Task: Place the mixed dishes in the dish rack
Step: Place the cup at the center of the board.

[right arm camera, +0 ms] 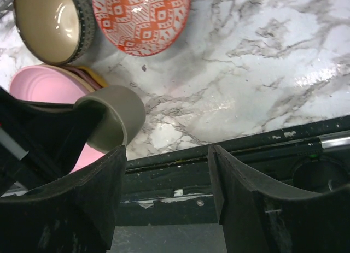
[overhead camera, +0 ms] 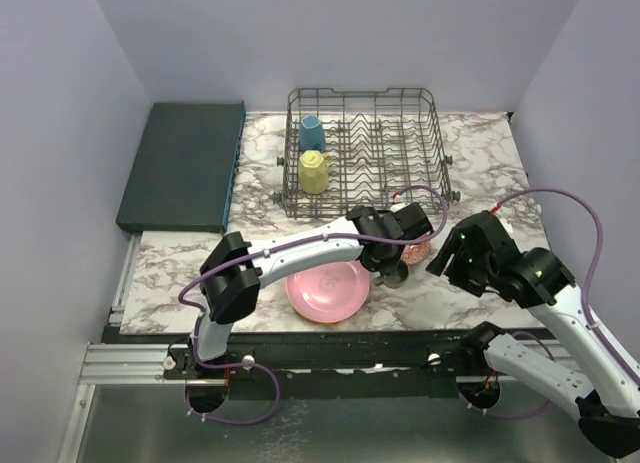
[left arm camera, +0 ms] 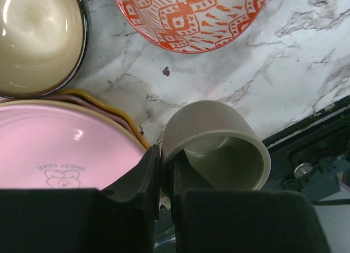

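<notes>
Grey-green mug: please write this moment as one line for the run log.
left gripper: shut on grey-green mug rim | right gripper: open, empty | dish rack: holds blue mug, yellow mug

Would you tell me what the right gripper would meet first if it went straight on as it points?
Probably the bare marble tabletop near its front edge, right of the grey-green mug; nothing lies between the open right gripper and it, though depth is unclear.

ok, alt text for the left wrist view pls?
The left jaws pinch the wall of a grey-green mug, its mouth facing the camera, against a white marble tabletop. Beside it sits a pink plate atop other plates; beyond are a tan bowl and a red-patterned bowl.
</notes>
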`<action>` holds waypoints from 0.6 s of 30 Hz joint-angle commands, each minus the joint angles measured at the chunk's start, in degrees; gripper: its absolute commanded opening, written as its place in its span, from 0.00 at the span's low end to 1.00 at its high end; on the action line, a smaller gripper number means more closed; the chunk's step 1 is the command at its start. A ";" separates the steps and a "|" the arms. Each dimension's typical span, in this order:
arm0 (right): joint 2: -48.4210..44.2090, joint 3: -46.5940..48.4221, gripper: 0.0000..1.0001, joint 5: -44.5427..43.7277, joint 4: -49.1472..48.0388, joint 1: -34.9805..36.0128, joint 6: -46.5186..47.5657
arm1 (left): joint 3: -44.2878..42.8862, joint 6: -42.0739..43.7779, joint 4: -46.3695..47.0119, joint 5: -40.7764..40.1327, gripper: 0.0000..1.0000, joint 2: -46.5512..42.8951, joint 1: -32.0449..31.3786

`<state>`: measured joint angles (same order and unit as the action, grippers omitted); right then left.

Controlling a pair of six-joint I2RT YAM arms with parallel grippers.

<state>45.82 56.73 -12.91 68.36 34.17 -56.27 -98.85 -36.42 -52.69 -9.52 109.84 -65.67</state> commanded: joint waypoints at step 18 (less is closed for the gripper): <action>-3.90 -5.44 0.68 -4.20 8.08 0.37 -7.33 | -8.04 -2.22 -0.25 -2.07 0.00 14.29 -0.99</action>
<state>42.19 51.57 -15.64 76.18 34.20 -63.16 -104.73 -37.54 -52.86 -10.41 122.96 -66.15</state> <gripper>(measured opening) 0.675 0.125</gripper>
